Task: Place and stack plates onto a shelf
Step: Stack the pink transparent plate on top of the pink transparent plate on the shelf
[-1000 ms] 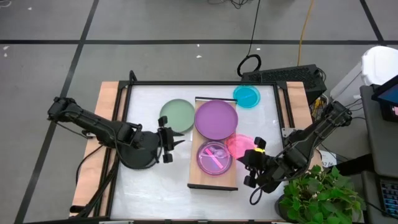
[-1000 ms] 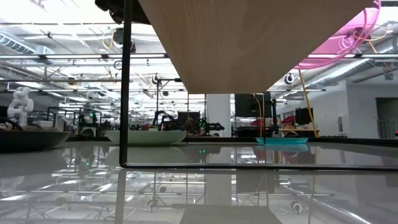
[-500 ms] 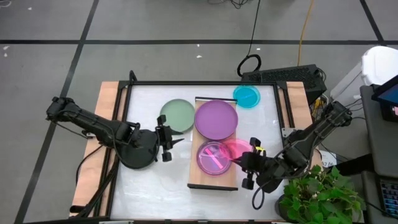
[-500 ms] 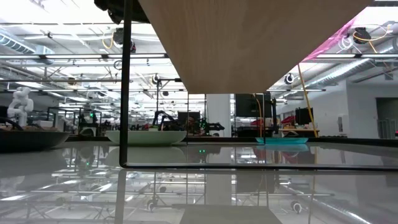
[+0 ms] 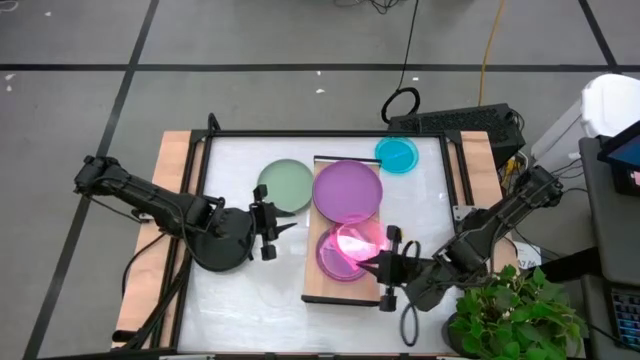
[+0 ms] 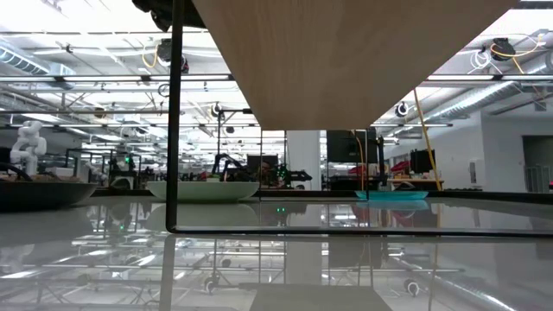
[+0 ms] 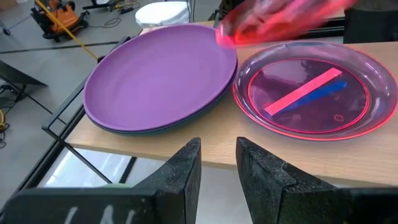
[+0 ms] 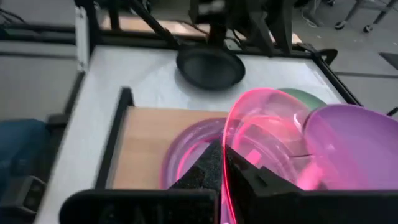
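Holding a translucent pink plate (image 5: 352, 241) by its rim, the right tool (image 5: 384, 268) has its fingers pinched shut on the thin edge, and the plate hangs tilted over the near end of the shelf (image 5: 322, 285). Beneath it lies a clear purple plate (image 7: 316, 87) on the wood, beside the larger opaque purple plate (image 5: 347, 192) farther along the board. The pink plate looks like light, stiff plastic with a smooth, glossy face, so it is likely slippery under a narrow pinch and may swing or slide if tipped steeply. The rim is the sensible place to grip, since the flat middle offers nothing to close on. It should nest easily in the plate below if lowered nearly level.

The left tool (image 5: 270, 229) waits over the white surface (image 5: 230, 300) just left of the shelf, its fingers partly apart and holding nothing. A black plate (image 5: 222, 240) lies under that arm, a sage-green plate (image 5: 284, 184) sits beside the shelf, and a cyan-blue plate (image 5: 397, 154) rests near the far right corner.
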### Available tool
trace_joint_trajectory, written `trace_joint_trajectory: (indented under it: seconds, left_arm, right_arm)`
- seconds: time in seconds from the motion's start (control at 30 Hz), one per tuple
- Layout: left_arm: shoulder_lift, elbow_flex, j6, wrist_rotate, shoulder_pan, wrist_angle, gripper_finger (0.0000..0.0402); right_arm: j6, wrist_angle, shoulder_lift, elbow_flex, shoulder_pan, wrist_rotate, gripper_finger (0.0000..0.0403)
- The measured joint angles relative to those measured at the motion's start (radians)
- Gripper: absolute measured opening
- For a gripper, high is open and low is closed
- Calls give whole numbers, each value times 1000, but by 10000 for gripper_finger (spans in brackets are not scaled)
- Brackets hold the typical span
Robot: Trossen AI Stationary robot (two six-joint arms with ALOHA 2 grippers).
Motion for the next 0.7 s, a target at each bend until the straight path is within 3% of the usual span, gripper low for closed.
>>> trace_joint_trajectory:
  seconds: [0.4,0.7]
  left_arm:
    - [0,0,0,8,0,0,108]
    - [0,0,0,8,0,0,108]
  right_arm:
    - [-68,148,90,0,-11,-71,0]
    - [-52,133,138,-1,-11,-109,0]
